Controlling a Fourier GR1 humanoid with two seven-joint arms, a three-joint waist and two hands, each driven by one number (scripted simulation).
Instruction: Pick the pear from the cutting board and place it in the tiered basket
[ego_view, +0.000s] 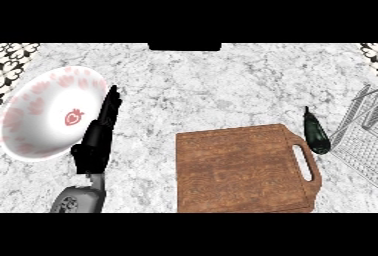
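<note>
No pear shows on the wooden cutting board (240, 167), whose top lies bare on the marble tabletop (221, 85). Just past the board's handle end lies a dark, long eggplant (316, 132), beside the wire tiered basket (358, 132) at the right edge. A pear would likely be light, smooth and easily bruised, best cupped round its wide belly. The left hand (100, 137) rests with straight fingers holding nothing, beside 1 white plate (48, 112). The right hand is out of sight.

Kitchen setting: marble counter (221, 85) bearing a wooden cutting board (240, 167), a patterned plate (44, 115) and a wire basket (358, 135).
</note>
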